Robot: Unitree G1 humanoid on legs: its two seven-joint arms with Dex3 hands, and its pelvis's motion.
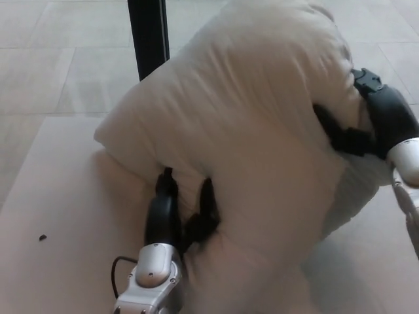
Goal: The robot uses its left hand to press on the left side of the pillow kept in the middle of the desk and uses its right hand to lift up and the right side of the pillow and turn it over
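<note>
A large white pillow (249, 124) stands folded up on the pale desk (65, 196), its right side raised and curled over toward the left. My left hand (180, 212) presses into the pillow's lower left part, its black fingers (208, 203) sunk in the fabric. At the right, my right hand (366, 124) is shut on the pillow's raised right side, its fingers (330, 124) dug into the cloth. Much of both hands is hidden by the pillow.
A black post (148, 36) stands behind the desk at the upper left. A small dark speck (42, 237) lies on the desk at the left. Tiled floor (59, 59) shows beyond the desk's far edge.
</note>
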